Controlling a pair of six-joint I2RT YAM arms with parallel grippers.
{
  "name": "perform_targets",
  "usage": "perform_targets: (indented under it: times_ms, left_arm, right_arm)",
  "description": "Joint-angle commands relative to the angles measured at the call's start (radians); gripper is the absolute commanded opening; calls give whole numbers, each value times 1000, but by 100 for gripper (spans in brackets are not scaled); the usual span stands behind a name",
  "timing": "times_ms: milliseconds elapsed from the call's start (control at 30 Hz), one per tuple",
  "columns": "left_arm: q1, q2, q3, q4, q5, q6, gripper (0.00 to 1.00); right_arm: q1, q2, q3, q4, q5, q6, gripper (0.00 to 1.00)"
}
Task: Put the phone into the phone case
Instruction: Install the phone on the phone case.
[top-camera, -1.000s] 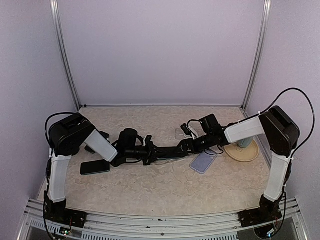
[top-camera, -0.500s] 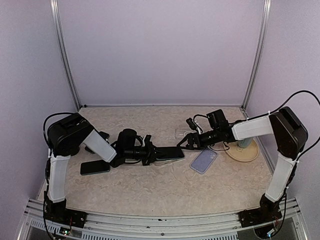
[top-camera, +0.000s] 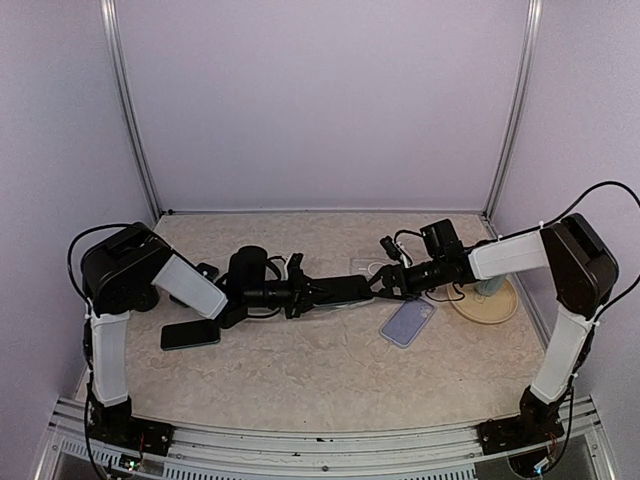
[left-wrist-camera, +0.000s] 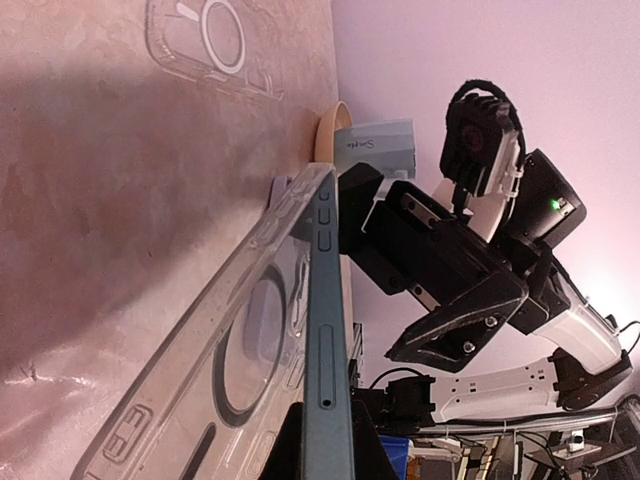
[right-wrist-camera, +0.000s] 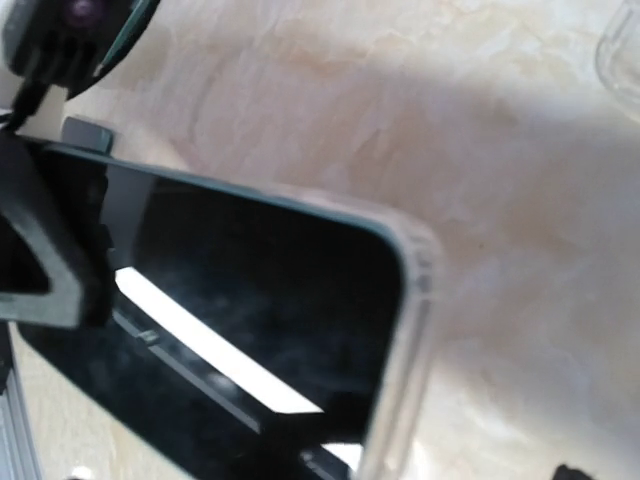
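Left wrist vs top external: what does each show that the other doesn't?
Left wrist only: the clear case sits on the far end of the phone and gapes away from it nearer the camera. Top external only: a second dark phone and a lilac case lying on the table. Both: the left tool shut on the phone, the open right tool at its far end, a spare clear case.
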Motion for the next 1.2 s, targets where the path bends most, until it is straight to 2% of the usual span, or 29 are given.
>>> perform_targets:
  times_ms: [0, 433, 533, 1067, 1167]
  left_arm:
    - [-10, -60, 4, 96, 42, 33, 0]
    - [-40, -98, 23, 87, 75, 96, 0]
    - [-44, -111, 22, 85, 75, 106, 0]
    - [-60, -132, 42, 3, 96, 171, 0]
    - [-61, -140, 44, -5, 89, 179, 0]
  right_arm:
    - [-10, -29, -15, 27, -58, 27, 100]
    - [-10, -49, -94, 298, -252, 216, 99]
    - [-10, -45, -111, 362, -282, 262, 92]
    - [-8, -26, -129, 457, -363, 354, 71]
    - [-3, -19, -128, 458, -366, 355, 71]
